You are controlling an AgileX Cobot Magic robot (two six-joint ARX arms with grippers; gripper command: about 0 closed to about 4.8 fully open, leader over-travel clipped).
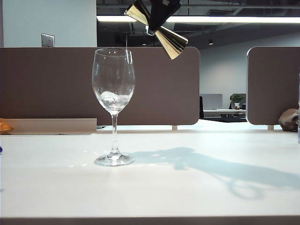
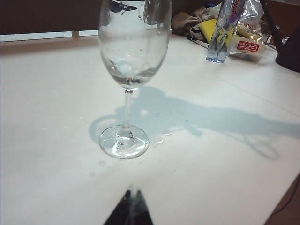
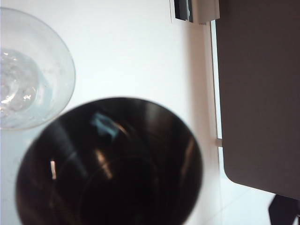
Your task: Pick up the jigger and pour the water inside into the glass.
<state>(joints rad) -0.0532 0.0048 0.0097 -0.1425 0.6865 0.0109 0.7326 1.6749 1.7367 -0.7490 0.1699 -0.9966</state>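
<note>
Your right gripper [image 1: 159, 16] is pinching the jigger [image 1: 157, 29] around its narrow waist, up above the glass [image 1: 113, 93] and a bit off to the side of its rim. You've got the jigger tipped hard, one cone angled up toward the glass side and the other hanging down away from it. My guess is the waist grip is what lets the whole thing swing like that without slipping. It's shiny gold metal, hourglass shaped, and from the right wrist camera its open mouth looks dark and smooth inside.

The glass itself is clear and thin-walled: rounded bowl, skinny stem, flat round foot sitting on the white table [image 1: 187, 197]. There's a shallow bit of water [image 1: 112, 99] in the bottom of the bowl, so I'd say the pour is still under way. A few droplets sit on the table near the foot.

Your left gripper [image 2: 130, 212] is parked low in front of the glass; only a dark tip shows, but it's shut.
</note>
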